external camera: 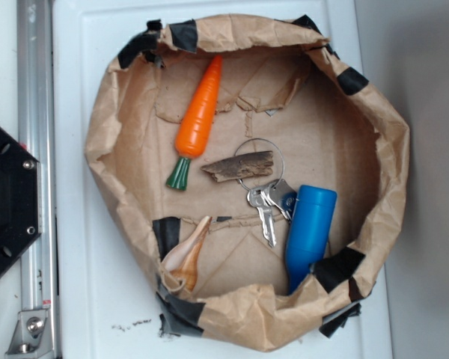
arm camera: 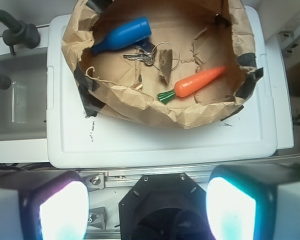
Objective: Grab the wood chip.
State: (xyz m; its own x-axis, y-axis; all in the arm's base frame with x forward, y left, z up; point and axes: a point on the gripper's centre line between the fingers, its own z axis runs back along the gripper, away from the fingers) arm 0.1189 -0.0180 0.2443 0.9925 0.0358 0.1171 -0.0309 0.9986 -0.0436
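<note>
Your pincer (arm camera: 146, 207) sits at the near edge of the wrist view, its two pale pads spread wide apart with nothing between them, parked over the black base mount (arm camera: 157, 210) and well short of the white counter (arm camera: 160, 145). It does not show in the exterior view at all.

Ahead of it comes the bare strip of counter, then the near wall of the crumpled paper bowl (arm camera: 155, 107), which you have to clear before you can come down. Just past that wall lies the orange carrot toy (arm camera: 195, 81), green tip pointing left. The wood chip (arm camera: 165, 66) lies just behind the carrot's green end, almost straight ahead of the pincer and only slightly to the right of its midline, flat on the paper floor. In the wrist view its long axis runs roughly away from you; in the exterior view the same axis lies left to right, so I judge the pads would close best across its narrow width. It overlaps the key ring (external camera: 260, 163), so a low grip may snag wire. Just left of it are the keys (arm camera: 139, 56) and, farthest, the blue bottle (arm camera: 122, 35)
</note>
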